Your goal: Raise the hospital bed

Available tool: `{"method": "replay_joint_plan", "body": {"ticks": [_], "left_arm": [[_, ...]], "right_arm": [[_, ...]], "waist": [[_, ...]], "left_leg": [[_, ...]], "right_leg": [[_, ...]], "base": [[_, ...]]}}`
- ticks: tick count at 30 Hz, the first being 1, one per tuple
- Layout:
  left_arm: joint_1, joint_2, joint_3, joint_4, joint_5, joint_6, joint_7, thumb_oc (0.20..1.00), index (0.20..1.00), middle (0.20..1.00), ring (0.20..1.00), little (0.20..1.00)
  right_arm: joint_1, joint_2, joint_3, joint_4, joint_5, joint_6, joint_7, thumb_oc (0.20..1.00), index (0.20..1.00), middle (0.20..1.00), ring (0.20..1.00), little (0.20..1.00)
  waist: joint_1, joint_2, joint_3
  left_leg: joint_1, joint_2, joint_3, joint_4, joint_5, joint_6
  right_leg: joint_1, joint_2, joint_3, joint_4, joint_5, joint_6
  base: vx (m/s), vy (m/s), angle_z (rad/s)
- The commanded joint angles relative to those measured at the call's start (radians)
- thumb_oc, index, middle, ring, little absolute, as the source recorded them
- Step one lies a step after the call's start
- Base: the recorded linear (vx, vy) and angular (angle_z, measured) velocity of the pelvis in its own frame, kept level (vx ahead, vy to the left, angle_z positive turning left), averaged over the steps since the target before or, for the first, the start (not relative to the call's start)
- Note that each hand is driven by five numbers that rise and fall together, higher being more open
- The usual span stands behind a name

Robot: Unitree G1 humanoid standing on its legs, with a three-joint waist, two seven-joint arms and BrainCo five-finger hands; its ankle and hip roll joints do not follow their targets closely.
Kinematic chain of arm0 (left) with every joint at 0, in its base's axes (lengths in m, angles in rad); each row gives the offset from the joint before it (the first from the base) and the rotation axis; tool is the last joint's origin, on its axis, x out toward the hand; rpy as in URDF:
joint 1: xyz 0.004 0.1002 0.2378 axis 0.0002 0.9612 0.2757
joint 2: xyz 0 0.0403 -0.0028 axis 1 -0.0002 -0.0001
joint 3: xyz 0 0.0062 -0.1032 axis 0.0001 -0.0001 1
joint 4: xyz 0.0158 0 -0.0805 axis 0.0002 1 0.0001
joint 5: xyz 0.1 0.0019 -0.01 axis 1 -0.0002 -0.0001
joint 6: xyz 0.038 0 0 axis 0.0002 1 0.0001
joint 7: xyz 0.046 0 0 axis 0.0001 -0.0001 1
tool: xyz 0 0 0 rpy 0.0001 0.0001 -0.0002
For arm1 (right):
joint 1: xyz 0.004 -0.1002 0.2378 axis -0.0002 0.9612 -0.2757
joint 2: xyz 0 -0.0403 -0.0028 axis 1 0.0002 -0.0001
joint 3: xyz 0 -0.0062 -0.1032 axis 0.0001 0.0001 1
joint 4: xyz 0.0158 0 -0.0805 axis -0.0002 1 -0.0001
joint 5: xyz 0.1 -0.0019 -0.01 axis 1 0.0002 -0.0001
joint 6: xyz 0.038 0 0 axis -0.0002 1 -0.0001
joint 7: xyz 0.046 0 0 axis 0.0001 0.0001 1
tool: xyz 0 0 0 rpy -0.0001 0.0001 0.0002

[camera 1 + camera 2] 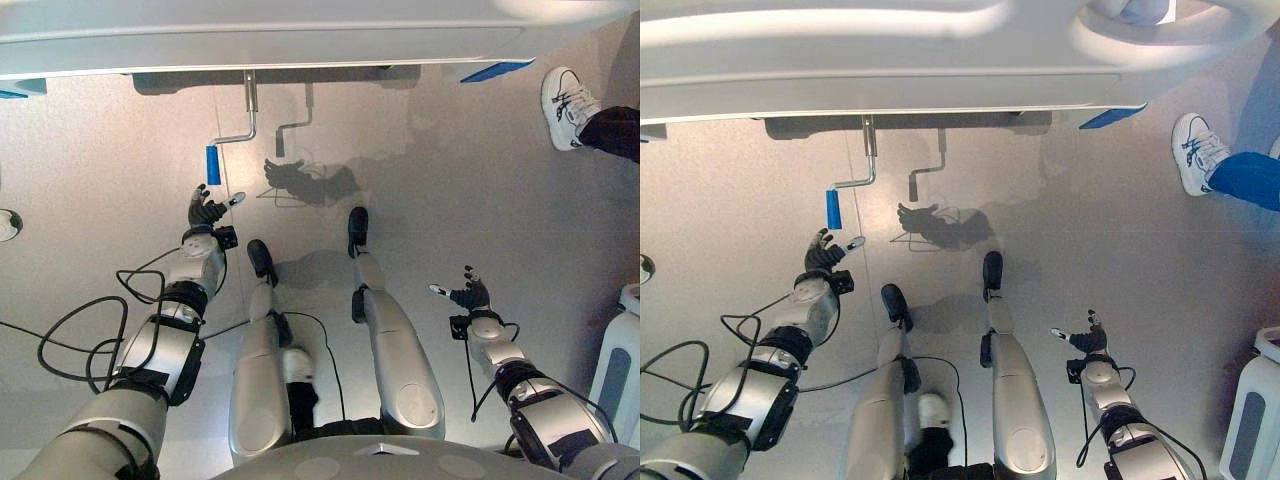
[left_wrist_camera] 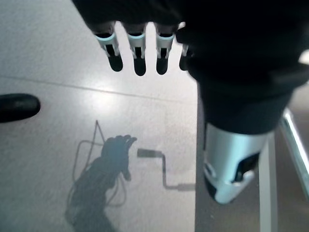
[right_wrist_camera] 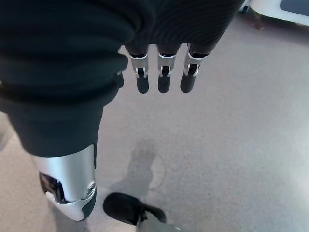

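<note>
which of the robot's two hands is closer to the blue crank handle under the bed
The left hand: it is raised just below the blue crank handle, not touching it. The right hand hangs low, far off to the side.

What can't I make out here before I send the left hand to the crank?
- Crank: its shaft runs under the bed frame; the frame hides the joint.
- Gap between left hand and blue crank handle: looks apart in the head views, but depth is unclear; in the left wrist view the hand's cover hides the handle.
- Person's shoe: the rest is cut off by the edge.
</note>
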State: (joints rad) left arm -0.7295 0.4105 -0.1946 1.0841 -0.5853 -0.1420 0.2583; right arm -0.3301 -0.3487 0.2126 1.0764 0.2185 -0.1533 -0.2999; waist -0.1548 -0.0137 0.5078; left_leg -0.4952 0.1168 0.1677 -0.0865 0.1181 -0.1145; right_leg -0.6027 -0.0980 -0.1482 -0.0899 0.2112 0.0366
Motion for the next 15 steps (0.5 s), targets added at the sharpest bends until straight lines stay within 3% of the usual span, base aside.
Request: {"method": "replay_joint_plan", "body": {"ticks": [1,15], "left_arm": [[-0.046,0.039,0.008,0.049,-0.049,-0.014,0.024,1.0,1.0,1.0,1.0,1.0],[-0.041,0.088,0.04,0.021,-0.109,-0.02,0.035,1.0,1.0,1.0,1.0,1.0]], "right_arm": [[0.02,-0.02,0.008,-0.012,0.036,-0.026,-0.028,1.0,1.0,1.0,1.0,1.0],[0.029,-0.011,-0.001,-0.032,0.04,-0.04,-0.043,1.0,1.0,1.0,1.0,1.0]], "waist": [[-0.01,-0.024,0.012],[-0.009,-0.011,0.012]], "left_leg": [[-0.073,-0.013,-0.016,-0.001,0.055,0.012],[-0.1,-0.015,-0.019,-0.001,0.049,0.012]], "right_leg": [[-0.014,-0.014,0.003,0.003,0.016,0.114],[-0.047,-0.011,0.009,0.003,0.015,0.117]], "base": [[0.0,0.0,0.0],[0.0,0.0,0.0]]}}
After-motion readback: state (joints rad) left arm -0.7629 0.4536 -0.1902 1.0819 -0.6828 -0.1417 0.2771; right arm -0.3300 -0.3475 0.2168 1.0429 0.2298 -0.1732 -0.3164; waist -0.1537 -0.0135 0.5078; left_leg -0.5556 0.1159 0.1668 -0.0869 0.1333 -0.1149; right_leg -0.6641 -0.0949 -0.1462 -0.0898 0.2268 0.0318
